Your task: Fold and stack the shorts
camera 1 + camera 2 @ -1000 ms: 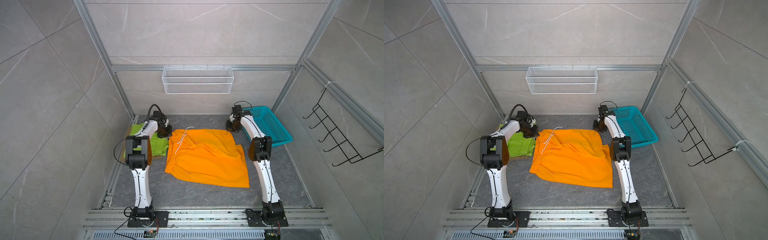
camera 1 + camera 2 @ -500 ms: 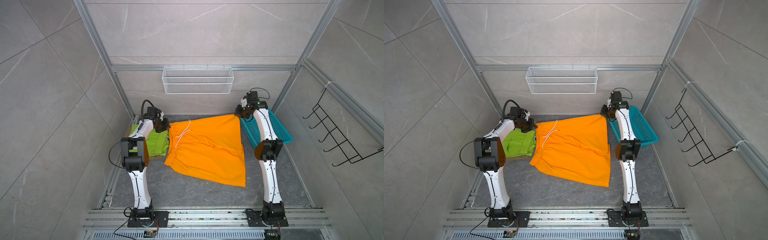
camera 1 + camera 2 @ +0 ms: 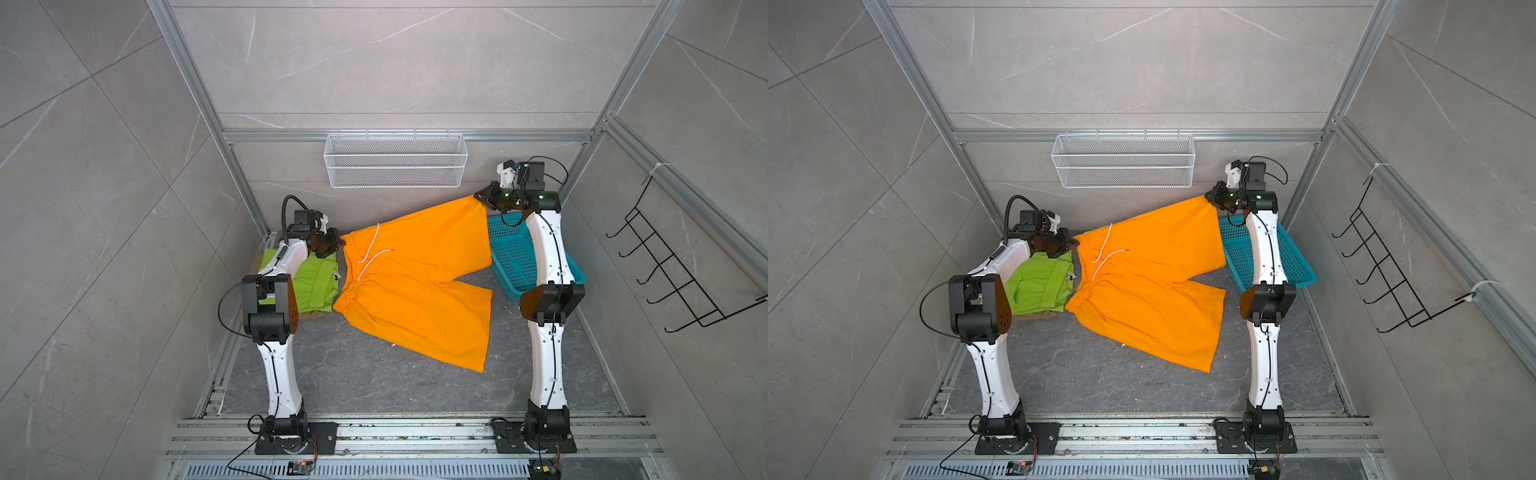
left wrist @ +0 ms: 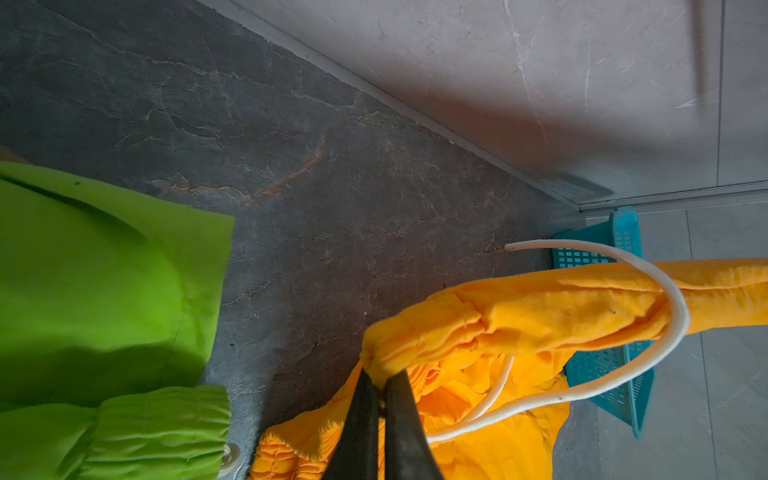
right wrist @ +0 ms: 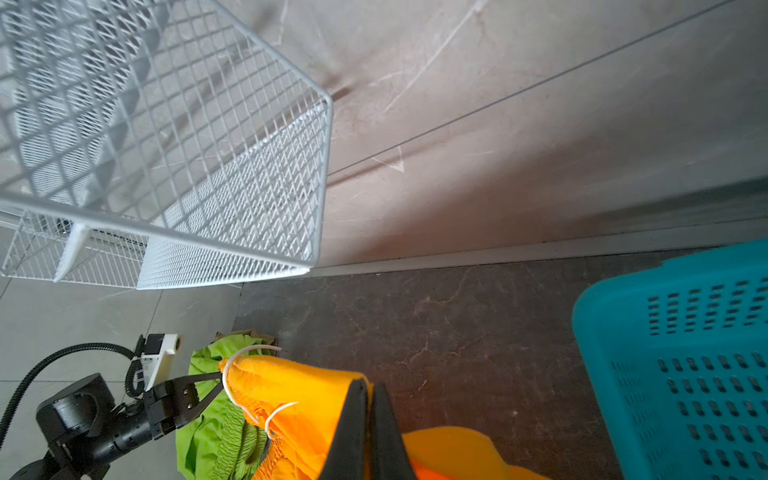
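Biggest thing here is the dark grey marbled work surface (image 3: 374, 374), and most of its middle is covered by the bright orange shorts (image 3: 415, 282). They're spread open with the waistband toward the left arm and the legs pointing toward the right arm. The nearer leg lies flat on the surface. The farther leg is lifted and pulled out in a line between the two grippers, so its far edge hangs in the air.

On the back wall hangs a white wire basket (image 3: 395, 166). On the right side wall there's a black wire rack (image 3: 673, 266). The teal basket (image 3: 515, 266) sits at the back right, partly behind the right arm, with the raised orange leg crossing in front of its far-left corner.

The lime green shorts (image 3: 316, 282) sit folded on the left, just beside the orange waistband. A thin khaki strip (image 3: 1038, 316) peeks out from underneath them, so the green pair is on top of it.

The left gripper (image 4: 380, 376) is pinched tight on the far corner of the orange waistband, fabric bunched between its jaws. The right gripper (image 5: 370, 386) is clamped on the hem corner of the lifted leg, held well above the surface.

The white drawstring (image 3: 370, 257) loops loose across the front of the waistband.
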### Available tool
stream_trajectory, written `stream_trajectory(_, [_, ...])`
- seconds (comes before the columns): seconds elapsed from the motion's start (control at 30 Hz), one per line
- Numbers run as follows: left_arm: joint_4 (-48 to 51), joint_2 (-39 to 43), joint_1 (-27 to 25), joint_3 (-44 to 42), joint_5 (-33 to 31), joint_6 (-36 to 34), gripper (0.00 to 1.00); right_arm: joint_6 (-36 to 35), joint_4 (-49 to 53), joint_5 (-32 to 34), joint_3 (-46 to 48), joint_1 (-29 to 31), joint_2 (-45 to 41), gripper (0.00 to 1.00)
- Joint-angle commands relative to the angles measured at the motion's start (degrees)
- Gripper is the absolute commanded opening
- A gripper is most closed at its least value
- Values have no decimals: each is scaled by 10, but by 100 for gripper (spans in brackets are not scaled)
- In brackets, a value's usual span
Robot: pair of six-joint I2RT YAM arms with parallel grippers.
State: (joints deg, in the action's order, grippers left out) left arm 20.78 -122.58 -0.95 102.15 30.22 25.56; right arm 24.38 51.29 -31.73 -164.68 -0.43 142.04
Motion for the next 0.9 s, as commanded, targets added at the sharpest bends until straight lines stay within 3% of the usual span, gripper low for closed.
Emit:
stream_trajectory(0.0, [-18, 40, 15, -8, 7, 4, 0, -39, 69, -19, 4, -5, -47, 0])
stream_trajectory(0.13, [-27, 44, 16, -18, 16, 0, 0, -106, 122, 18, 90, 19, -115, 0])
stream_trajectory(0.3, [-62, 65, 16, -51, 24, 8, 0, -76, -66, 44, 443, 26, -331, 0])
stream_trajectory(0.47, [-62, 97, 16, -84, 25, 1, 0, -53, -139, 33, 672, 27, -461, 0])
stream_trajectory(0.73, [-103, 222, 15, -245, -3, 11, 0, 1, -237, 25, 1016, 31, -634, 0])
stream_trajectory(0.87, [-137, 298, 16, -372, -26, 43, 8, 22, -271, 24, 1160, 44, -681, 0])
